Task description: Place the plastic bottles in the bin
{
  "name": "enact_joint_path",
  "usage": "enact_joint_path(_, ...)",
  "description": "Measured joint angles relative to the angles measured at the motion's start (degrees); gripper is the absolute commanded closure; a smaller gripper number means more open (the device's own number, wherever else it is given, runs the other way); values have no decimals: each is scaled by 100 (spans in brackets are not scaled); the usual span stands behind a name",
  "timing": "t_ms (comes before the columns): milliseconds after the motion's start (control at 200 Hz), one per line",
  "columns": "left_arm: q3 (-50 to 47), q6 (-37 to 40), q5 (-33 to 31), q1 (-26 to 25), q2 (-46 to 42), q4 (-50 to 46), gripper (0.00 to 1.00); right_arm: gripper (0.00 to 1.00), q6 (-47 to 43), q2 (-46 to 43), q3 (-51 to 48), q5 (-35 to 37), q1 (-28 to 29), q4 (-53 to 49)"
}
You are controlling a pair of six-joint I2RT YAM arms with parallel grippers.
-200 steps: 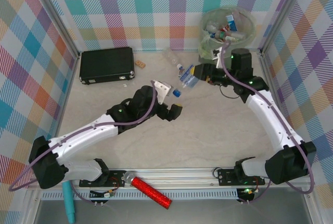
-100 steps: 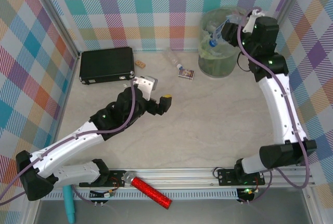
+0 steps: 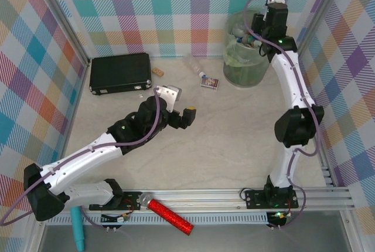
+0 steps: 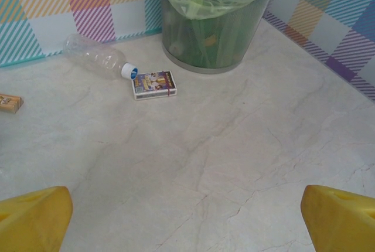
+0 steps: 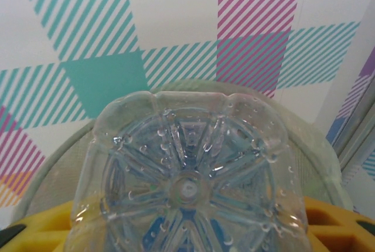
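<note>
A clear plastic bottle (image 5: 187,187) fills the right wrist view bottom-on, with my right gripper (image 5: 187,237) shut on it between yellow fingers (image 5: 334,222). That gripper (image 3: 262,29) hangs high over the mouth of the greenish bin (image 3: 243,70), whose rim (image 5: 319,152) curves behind the bottle. Several bottles lie inside the bin. One clear bottle with a blue cap (image 3: 194,65) lies on the table left of the bin (image 4: 211,23), seen as the bottle (image 4: 96,58) in the left wrist view. My left gripper (image 3: 183,111) is open mid-table, fingers (image 4: 32,220) wide apart, nothing between them.
A small printed box (image 3: 210,82) lies next to the loose bottle's cap, also the box (image 4: 153,84). A black case (image 3: 120,72) sits at the back left with a small brown block (image 3: 157,71) beside it. A red glittery cylinder (image 3: 170,215) rests on the front rail.
The right arm has lifted the clear bottle from the table left of the bin up over the bin's mouth. The left arm drew back slightly toward mid-table.
</note>
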Motion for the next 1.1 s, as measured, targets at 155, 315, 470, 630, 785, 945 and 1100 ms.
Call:
enact_joint_path(155, 13, -68, 9, 15, 13, -46, 0, 46, -111, 688, 800, -24, -52, 37)
enact_joint_path(315, 94, -85, 4, 44, 13, -216, 1, 46, -136, 1113, 1119, -229, -68, 162)
enact_joint_path(470, 109, -103, 7, 79, 13, -321, 0, 46, -175, 1344, 1187, -579, -66, 350)
enact_joint_path(630, 111, -131, 11, 109, 31, -358, 1, 47, -417, 1622, 1399, -807, -61, 546)
enact_joint_path(785, 114, -188, 17, 131, 103, -422, 0, 47, -717, 2076, 1980, -839, -61, 442)
enact_joint_path(945, 114, -216, 70, 184, 162, -431, 0, 39, -955, 2173, 2006, -866, -61, 297)
enact_joint_path(1100, 118, -219, 149, 205, 238, -433, 1, 24, -1045, 2175, 2009, -863, -61, 13)
